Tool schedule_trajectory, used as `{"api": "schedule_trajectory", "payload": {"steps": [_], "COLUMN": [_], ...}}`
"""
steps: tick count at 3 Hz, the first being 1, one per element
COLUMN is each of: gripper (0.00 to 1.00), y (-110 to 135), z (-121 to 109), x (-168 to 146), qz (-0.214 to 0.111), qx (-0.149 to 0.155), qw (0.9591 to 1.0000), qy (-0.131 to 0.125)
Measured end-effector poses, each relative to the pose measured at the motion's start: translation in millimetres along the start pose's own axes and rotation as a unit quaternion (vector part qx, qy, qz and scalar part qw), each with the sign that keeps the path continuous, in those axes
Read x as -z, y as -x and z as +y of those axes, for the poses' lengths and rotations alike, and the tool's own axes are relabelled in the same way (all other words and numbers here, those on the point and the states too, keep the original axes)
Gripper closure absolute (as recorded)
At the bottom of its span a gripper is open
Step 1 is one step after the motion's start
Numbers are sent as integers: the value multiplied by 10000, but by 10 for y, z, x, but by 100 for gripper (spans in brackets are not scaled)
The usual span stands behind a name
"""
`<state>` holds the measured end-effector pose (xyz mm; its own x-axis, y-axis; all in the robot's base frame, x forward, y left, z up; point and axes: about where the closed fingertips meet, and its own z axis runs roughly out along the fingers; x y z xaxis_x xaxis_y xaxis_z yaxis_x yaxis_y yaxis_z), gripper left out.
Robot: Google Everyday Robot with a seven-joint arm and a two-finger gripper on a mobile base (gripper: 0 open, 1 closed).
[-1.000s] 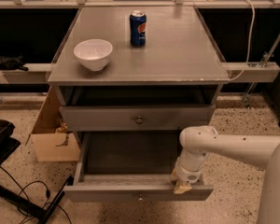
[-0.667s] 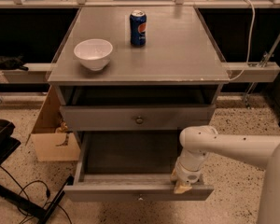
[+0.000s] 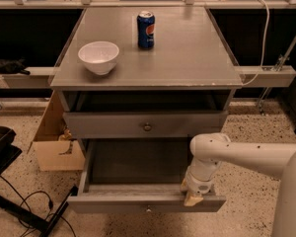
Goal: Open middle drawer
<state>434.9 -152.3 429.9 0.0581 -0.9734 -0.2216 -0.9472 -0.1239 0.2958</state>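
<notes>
Camera view: looks down from the front onto a grey desk [image 3: 187, 48] with drawers, on a speckled floor.
Middle drawer [image 3: 118, 203]: nearest thing, low in the picture, pulled well out from the desk; its plain grey inside is open to view, and a small round knob [image 3: 148, 210] sits at the centre of its front.
End effector [image 3: 194, 197]: at the right part of the middle drawer's front rim, touching it, pointing down; it is spread.
Arm [image 3: 246, 154]: white, reaching in from the right edge, bending down to the end effector.
Cables [image 3: 24, 201]: black, on the floor at the lower left.
Cardboard box [image 3: 56, 154]: on the floor just beside the desk's left side.
Upper drawer [image 3: 108, 125]: above the middle drawer, out only a little, with a dark gap between it and the desk top.
Bowl [image 3: 98, 57]: white, upright, on the left part of the desk top.
Can [image 3: 145, 29]: blue, upright, behind the bowl and to its right, apart from it.
Cord [image 3: 264, 33]: white, hanging beyond the desk's right edge.
</notes>
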Motion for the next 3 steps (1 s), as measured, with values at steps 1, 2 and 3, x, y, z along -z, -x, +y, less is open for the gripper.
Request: {"api": "schedule_trajectory", "payload": {"steps": [1,2,3], "gripper": [12,0,0], "y": [0,6,122], "z": [0,110,458], "x": [0,82,441], "qz": [0,-49,-126], "qx": [0,19,143], "qw": [10000,9996,9976], "qy": [0,-268,-670]}}
